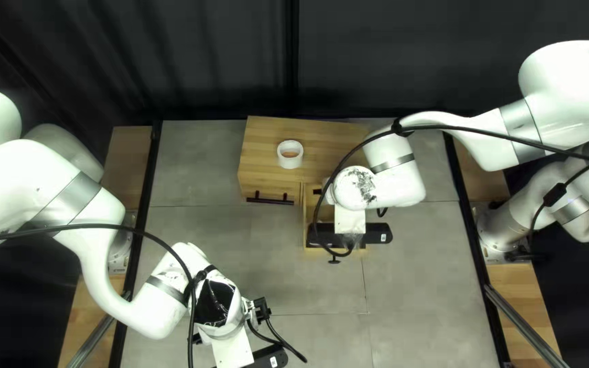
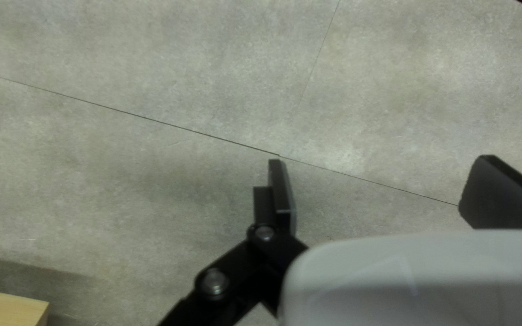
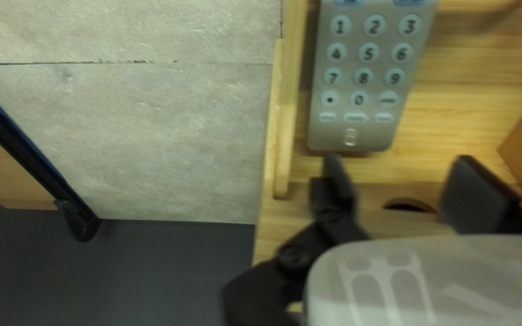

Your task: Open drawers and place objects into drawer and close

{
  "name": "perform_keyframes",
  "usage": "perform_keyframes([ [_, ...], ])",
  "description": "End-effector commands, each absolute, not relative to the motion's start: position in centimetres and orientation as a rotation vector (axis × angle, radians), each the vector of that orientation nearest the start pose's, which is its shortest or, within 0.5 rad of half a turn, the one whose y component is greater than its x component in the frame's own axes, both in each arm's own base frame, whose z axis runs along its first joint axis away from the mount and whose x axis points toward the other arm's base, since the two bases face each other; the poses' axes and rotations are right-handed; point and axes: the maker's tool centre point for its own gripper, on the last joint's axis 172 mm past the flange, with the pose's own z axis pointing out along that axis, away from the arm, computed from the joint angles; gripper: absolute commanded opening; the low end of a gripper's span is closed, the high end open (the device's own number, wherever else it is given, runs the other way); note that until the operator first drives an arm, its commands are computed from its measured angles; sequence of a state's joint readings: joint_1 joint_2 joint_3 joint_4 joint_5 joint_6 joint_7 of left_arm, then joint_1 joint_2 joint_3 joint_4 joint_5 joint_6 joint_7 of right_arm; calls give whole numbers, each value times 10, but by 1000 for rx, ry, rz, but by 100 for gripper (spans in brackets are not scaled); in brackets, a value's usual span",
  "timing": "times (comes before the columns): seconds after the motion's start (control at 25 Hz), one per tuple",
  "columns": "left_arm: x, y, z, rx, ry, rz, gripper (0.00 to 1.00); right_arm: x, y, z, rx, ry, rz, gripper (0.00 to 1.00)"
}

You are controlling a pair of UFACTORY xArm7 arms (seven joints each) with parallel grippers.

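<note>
Nearest, well in front of the wooden cabinet, the left gripper stands with its 2 fingers wide apart and nothing between them. Closer to the cabinet, the right gripper is over the 1 drawer pulled out from its front, its 2 fingers spread and empty. Inside that drawer lies the grey remote, just ahead of them. Farther, 1 white tape roll sits on the cabinet's top; behind the cabinet hangs a dark curtain.
</note>
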State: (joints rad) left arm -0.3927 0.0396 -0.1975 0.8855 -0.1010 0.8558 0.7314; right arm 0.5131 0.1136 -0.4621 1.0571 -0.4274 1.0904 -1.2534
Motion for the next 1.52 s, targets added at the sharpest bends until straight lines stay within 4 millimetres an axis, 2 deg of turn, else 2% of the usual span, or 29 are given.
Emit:
perform_keyframes([
  [0.04, 361, -262, 120, -2611, 1894, 6, 100, 458, -57, 169, -2418, -2333, 585, 0],
  [0.16, 361, -262, 120, -2611, 1894, 6, 100, 452, -44, 180, -2423, -2325, 591, 0],
  [0.4, 361, -262, 120, -2611, 1894, 6, 100, 422, 16, 234, -2468, -2253, 591, 0],
  [0.56, 361, -262, 120, -2611, 1894, 6, 100, 408, 39, 249, -2500, -2182, 575, 0],
  [0.84, 361, -262, 120, -2611, 1894, 6, 100, 385, 78, 243, -2604, -1917, 572, 0],
  [1.0, 361, -262, 120, -2611, 1894, 6, 100, 363, 106, 240, -2667, -1776, 586, 0],
  [1.32, 361, -262, 120, -2611, 1894, 6, 100, 326, 134, 228, -2706, -1694, 531, 0],
  [1.52, 361, -262, 120, -2611, 1894, 6, 100, 310, 149, 225, -2727, -1672, 494, 0],
])
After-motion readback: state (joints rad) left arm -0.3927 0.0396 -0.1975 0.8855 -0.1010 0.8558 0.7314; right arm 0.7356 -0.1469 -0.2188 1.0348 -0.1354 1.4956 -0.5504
